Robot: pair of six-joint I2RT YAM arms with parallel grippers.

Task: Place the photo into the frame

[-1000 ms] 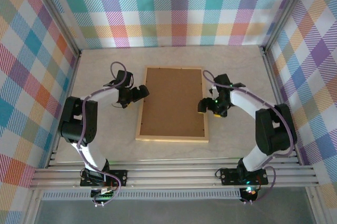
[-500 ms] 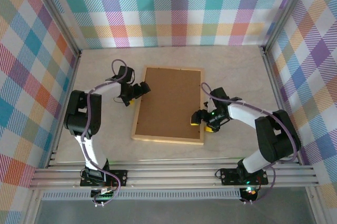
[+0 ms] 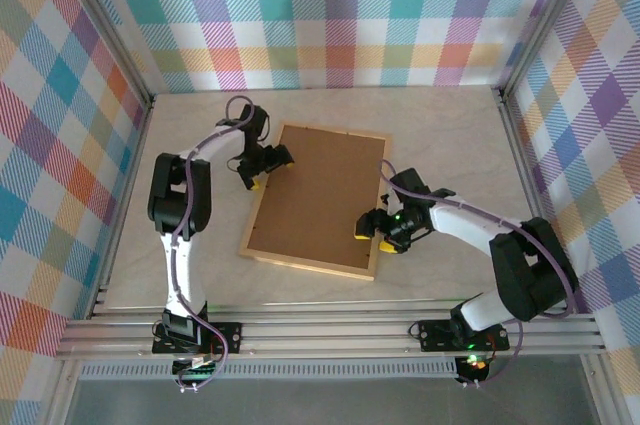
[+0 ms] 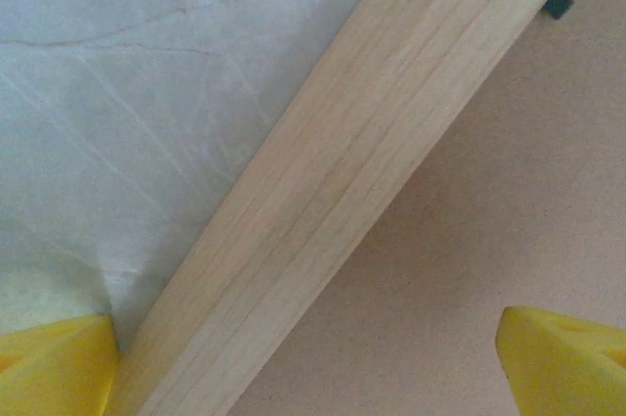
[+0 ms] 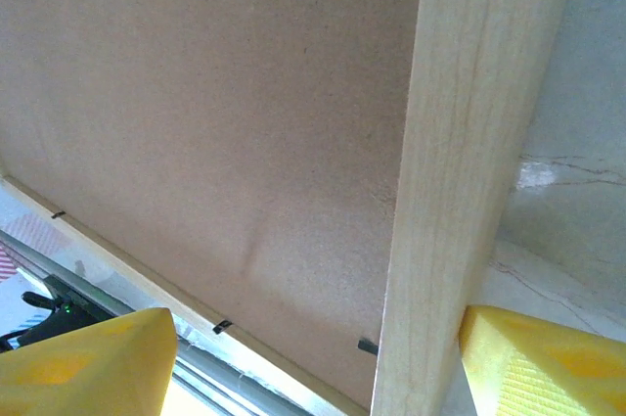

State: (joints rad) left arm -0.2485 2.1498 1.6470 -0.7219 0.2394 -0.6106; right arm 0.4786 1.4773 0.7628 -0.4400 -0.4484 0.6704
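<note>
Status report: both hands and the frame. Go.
Left hand open, astride frame left rail. Right hand open, astride right rail. Frame flat, back up, backing board still in.

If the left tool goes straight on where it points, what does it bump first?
Probably the frame: its wooden edge sits between the open fingers of the left tool, one over the table, one over the backing board. Depth is unclear.
</note>
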